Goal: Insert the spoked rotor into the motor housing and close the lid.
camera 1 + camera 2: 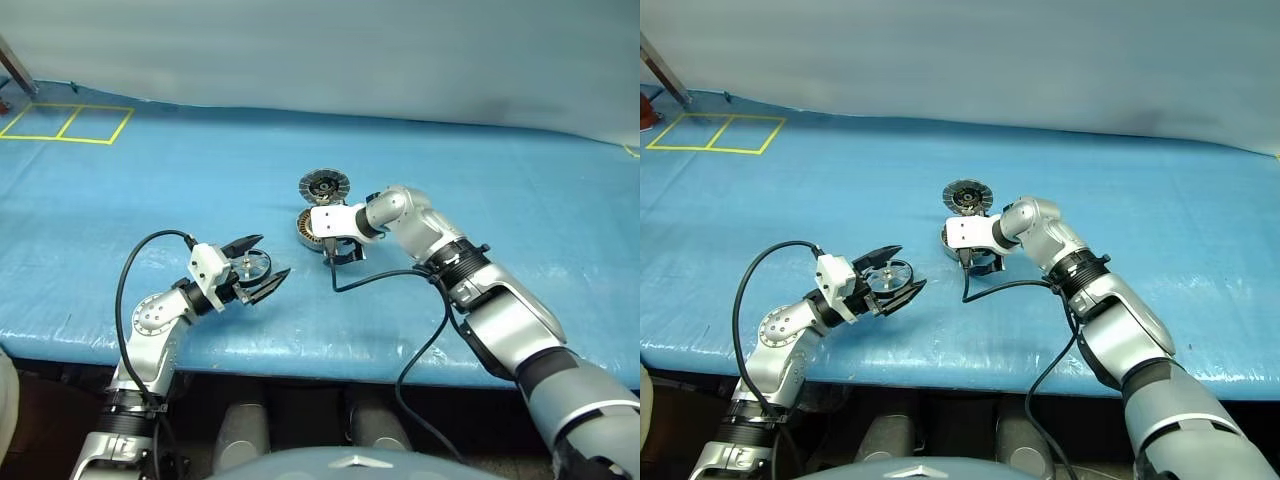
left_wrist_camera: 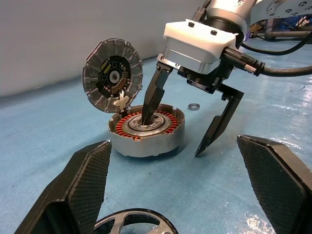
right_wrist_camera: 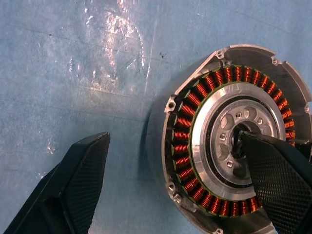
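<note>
We judge the spoked rotor [image 1: 247, 268] light, rigid and slippery, so we'd pinch its rim; it sits between our left end effector's [image 1: 258, 267] wide jaws; right end effector [image 2: 183, 124] wide over motor housing [image 2: 146, 130]

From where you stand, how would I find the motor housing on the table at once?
Look at the middle of the blue table cover, under the open right gripper. The motor housing is the shallow grey metal cup there, one gripper finger dipping into its centre. Its copper-red ring of windings distinguishes it from the lid, hinged upright at its rim.
</note>
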You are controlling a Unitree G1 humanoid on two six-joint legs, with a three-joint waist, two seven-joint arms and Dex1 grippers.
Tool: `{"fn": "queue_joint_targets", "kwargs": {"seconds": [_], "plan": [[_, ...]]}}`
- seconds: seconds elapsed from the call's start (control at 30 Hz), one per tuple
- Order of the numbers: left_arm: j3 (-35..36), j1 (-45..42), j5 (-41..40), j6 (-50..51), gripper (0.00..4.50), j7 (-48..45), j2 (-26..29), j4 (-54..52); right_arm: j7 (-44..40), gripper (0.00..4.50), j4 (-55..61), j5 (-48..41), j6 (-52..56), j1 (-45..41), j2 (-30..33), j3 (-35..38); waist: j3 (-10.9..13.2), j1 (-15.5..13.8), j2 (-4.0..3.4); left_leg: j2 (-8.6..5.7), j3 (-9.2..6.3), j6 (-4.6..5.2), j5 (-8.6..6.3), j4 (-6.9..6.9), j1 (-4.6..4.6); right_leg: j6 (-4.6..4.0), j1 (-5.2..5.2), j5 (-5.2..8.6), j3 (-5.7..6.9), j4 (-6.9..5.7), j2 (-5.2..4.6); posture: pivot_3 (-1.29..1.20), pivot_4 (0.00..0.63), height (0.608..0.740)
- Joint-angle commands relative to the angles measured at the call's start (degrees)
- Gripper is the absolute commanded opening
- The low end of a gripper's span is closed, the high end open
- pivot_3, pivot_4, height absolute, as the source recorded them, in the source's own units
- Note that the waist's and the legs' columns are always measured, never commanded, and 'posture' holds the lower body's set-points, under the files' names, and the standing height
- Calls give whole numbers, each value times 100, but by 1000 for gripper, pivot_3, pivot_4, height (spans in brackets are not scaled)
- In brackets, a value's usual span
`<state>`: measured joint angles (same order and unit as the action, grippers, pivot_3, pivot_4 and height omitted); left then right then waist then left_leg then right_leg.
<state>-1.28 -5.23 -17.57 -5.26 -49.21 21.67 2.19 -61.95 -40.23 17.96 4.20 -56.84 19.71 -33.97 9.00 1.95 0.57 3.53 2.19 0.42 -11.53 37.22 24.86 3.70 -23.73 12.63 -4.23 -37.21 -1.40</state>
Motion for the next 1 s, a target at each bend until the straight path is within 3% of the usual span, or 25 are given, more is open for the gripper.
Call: {"fn": "queue_joint_targets", "kwargs": {"seconds": [0.03,0.17,0.3,0.4,0.67,1.0], "plan": [[-1,15,38,-63,4498,35,27,-133,-45,3857,-241,98,-113,-192,-84,51,0,7,0,0,0,0,0,0,0,0,0,0,0,-1,0,0,150,740],[2,48,41,-44,4498,57,37,-162,10,2590,-245,114,-167,-242,-183,164,0,13,0,0,0,0,0,-2,-5,-2,2,1,0,-2,0,0,150,740],[13,101,48,-17,4498,58,57,-206,-125,2590,-25,83,-108,-194,-175,224,0,25,0,1,3,0,0,-4,-6,-4,-1,2,-1,-5,0,0,150,740],[23,112,40,-10,4498,49,73,-218,-89,2233,228,93,-16,-70,-122,267,0,23,0,2,3,-1,0,-10,-6,-6,-4,4,-1,-6,0,0,150,740],[112,159,-18,25,4498,31,204,-282,-37,2225,2351,153,902,1269,134,286,-2,12,1,2,2,-5,-2,-21,-5,-5,-9,7,2,-7,0,0,150,740],[174,157,-69,46,4498,-30,334,-238,-27,2225,4208,285,1988,2447,472,208,-10,-11,12,2,1,-7,-3,-10,-16,-15,3,14,5,-8,-3,0,150,740]]}}
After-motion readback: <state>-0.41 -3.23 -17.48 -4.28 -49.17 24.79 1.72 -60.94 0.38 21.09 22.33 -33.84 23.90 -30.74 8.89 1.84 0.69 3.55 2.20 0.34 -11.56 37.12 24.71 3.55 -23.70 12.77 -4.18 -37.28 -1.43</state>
